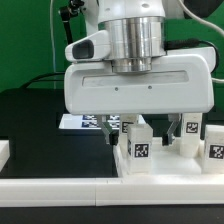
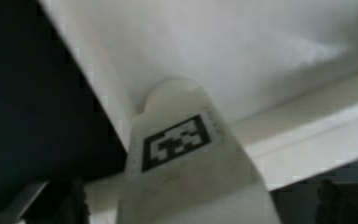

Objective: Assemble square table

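My gripper hangs low at the middle of the exterior view, open around a short white table leg with a black-and-white tag. The leg stands upright on the white square table top. Two more tagged legs stand on the exterior view's right, one behind the top and one at the edge. In the wrist view the leg fills the space between my dark fingers, with the table top's white surface behind it.
A long white bar fence runs along the front, with a short end piece on the exterior view's left. The marker board lies flat on the black table behind my gripper.
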Tool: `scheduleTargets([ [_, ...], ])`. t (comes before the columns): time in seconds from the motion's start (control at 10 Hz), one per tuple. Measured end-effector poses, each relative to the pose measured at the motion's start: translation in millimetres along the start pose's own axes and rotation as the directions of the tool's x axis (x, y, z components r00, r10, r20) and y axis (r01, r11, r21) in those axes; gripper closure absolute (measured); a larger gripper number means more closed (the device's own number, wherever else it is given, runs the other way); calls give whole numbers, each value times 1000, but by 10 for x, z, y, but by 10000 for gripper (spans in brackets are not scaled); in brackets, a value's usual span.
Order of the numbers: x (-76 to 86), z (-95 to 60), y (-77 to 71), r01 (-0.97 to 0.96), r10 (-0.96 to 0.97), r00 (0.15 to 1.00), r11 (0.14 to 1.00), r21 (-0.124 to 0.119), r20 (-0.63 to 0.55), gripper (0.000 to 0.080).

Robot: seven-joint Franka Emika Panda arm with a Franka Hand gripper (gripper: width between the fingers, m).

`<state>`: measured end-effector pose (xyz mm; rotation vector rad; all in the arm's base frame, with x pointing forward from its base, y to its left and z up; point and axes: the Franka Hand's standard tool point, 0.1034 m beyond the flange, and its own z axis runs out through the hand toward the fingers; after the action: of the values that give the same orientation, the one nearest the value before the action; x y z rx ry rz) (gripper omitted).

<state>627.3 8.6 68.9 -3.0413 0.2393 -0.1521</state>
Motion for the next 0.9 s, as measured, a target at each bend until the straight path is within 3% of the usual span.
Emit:
scheduleTargets([
  [0.1,-13,3,-21,157,-157,988,987,-16,9,151],
  [0.4,-13,8,-13,135,-135,991,991,-17,9,179],
  [0.6,-12,8,-5,18,-18,1000,1000,-18,7,509],
  [0.9,-2,5,14,-251,251,968,968,-21,4,508],
])
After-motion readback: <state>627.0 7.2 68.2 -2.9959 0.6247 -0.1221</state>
